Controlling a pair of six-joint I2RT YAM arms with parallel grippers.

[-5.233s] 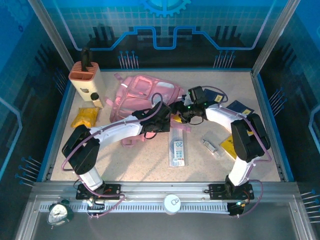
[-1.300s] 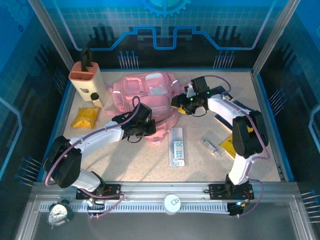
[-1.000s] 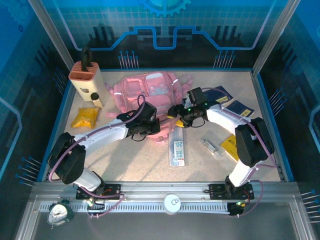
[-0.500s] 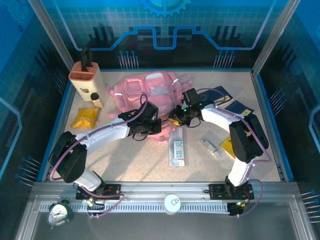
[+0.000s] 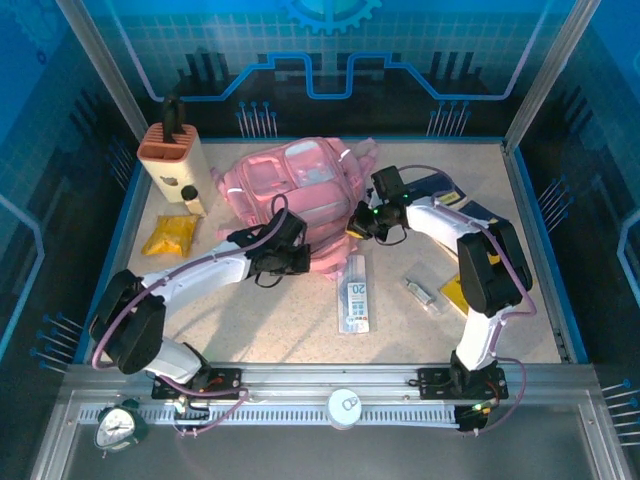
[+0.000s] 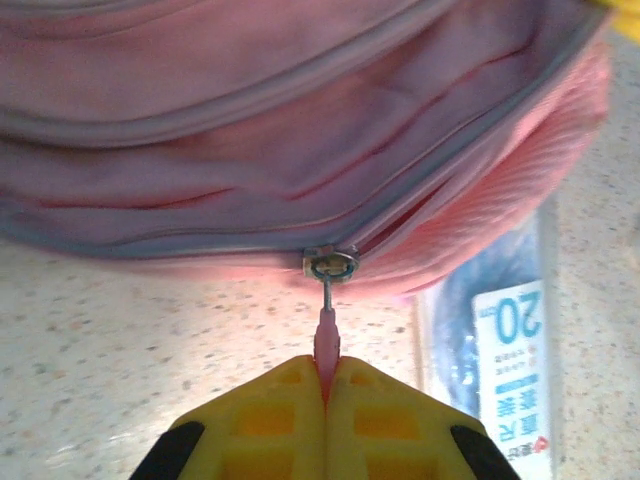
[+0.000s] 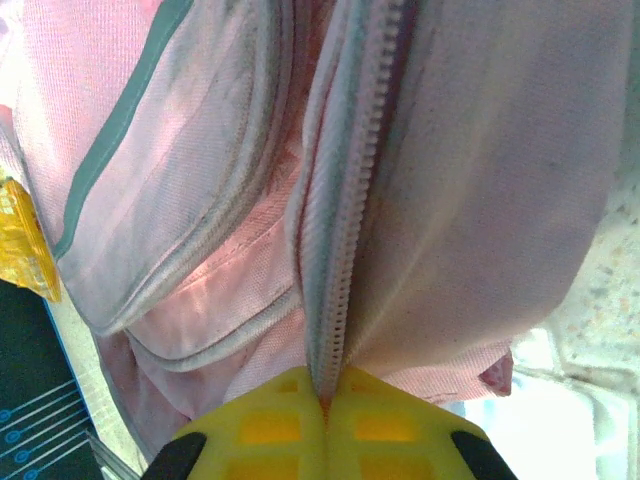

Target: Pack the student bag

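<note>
The pink student bag [image 5: 290,190] lies at the back middle of the table, its zipped side facing the arms. My left gripper [image 5: 297,250] is at its near edge, shut on the pink zipper pull [image 6: 327,335] that hangs from a metal ring on the slider [image 6: 331,265]. My right gripper [image 5: 358,222] is at the bag's right edge. Its yellow fingers [image 7: 265,425] are shut on the bag's fabric right at the zipper teeth [image 7: 350,230]. The bag [image 6: 300,130] fills the upper part of the left wrist view.
A tan knife block [image 5: 172,160] stands back left, a yellow packet [image 5: 169,236] below it. A long flat pack marked 20 [image 5: 356,293] lies just near the bag. A small clear item [image 5: 423,294], a yellow card [image 5: 455,290] and dark booklets [image 5: 445,190] lie right.
My right gripper has closed on the bag's edge by the zipper. The bag has shifted and bunched a little, and my left gripper has drawn slightly toward me, still holding the pull.
</note>
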